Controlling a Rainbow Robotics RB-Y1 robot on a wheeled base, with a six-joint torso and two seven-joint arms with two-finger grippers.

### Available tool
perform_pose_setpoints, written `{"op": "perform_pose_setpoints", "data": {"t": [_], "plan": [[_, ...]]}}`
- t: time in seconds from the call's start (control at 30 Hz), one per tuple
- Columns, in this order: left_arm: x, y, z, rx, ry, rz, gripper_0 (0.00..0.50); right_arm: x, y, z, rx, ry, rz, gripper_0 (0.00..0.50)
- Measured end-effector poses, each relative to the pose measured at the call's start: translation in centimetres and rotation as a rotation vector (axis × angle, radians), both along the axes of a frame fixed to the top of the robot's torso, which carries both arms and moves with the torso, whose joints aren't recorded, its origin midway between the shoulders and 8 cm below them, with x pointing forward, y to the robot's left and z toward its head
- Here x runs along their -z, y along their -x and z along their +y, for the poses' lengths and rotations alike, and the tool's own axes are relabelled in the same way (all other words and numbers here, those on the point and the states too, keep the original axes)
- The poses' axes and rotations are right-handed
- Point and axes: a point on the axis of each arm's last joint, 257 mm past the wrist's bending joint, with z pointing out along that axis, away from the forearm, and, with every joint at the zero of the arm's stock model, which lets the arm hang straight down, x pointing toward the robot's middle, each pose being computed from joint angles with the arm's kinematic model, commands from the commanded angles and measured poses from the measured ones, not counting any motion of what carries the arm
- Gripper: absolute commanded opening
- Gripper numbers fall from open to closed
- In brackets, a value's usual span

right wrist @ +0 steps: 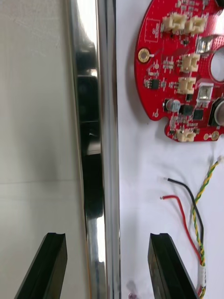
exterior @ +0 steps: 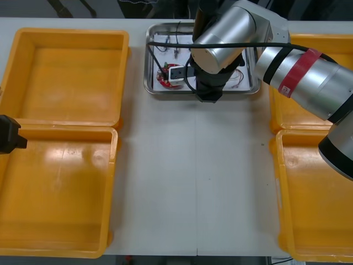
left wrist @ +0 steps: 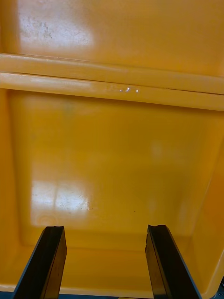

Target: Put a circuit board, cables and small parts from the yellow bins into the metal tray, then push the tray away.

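The metal tray [exterior: 151, 88] stands at the table's far middle, white inside, holding a round red circuit board [exterior: 165, 76], cables and small metal parts [exterior: 175, 49]. My right gripper [exterior: 208, 95] is at the tray's near rim, open. In the right wrist view the gripper [right wrist: 105, 266] straddles the shiny rim [right wrist: 100, 140]: one finger is outside over the table, the other inside over the white floor. The red circuit board [right wrist: 179, 70] lies beyond, and a red, black and yellow-green cable [right wrist: 193, 210] runs beside the inner finger. My left gripper [left wrist: 107, 261] hangs open over a yellow bin [left wrist: 112, 163] with nothing between its fingers.
Two yellow bins [exterior: 71, 77] [exterior: 55, 193] stand on the left and two [exterior: 314, 199] on the right. My left arm [exterior: 10, 135] shows at the left edge between the left bins. The right arm crosses over the far right bin. Bare table runs down the middle.
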Motion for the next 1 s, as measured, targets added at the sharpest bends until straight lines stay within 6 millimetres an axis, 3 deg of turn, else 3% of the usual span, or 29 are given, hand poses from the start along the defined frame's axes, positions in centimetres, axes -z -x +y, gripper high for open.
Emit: {"op": "perform_pose_setpoints", "data": {"t": [0.17,0.57,0.8,1.0], "plan": [[0.0,0.0,0.0,0.0,0.0,0.0,0.5,-0.4,2.0,-0.7,0.027,0.021,0.079,0.5],[0.0,0.0,0.0,0.0,0.0,0.0,0.5,-2.8,8.8,1.9,0.053,0.003,0.08,0.5],[0.0,0.0,0.0,0.0,0.0,0.0,0.5,-3.6,12.5,-1.0,0.191,-0.039,0.108,0.5],[0.0,0.0,0.0,0.0,0.0,0.0,0.5,-5.9,13.1,-2.6,0.252,-0.163,0.04,0.5]]}}
